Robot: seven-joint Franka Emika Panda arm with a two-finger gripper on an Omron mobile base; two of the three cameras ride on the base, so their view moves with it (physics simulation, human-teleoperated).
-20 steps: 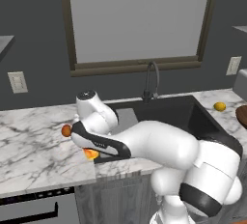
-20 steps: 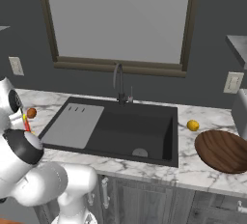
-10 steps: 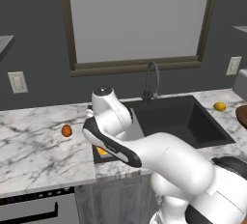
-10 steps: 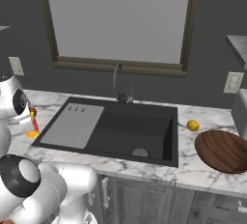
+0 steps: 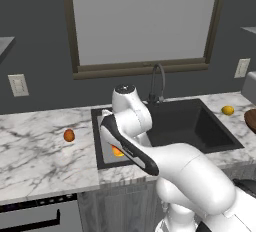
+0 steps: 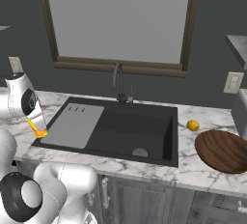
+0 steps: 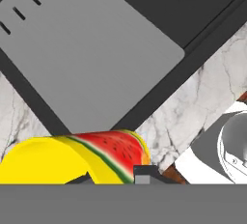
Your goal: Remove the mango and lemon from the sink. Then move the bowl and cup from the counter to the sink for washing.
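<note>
Seemingly clamped narrowly on the cup (image 7: 72, 158), the gripper (image 7: 113, 175) hangs over the sink's (image 6: 166, 141) drainboard, where a slipping cup could tip.

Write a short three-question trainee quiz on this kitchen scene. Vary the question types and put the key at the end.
1. True or false: the mango lies in the sink.
2. Multiple choice: the gripper holds A) the lemon, B) the cup, C) the bowl.
3. Fill in: the held thing hangs above the grey ______.

Key: 1 false, it rests on the counter; 2 B; 3 drainboard.
</note>
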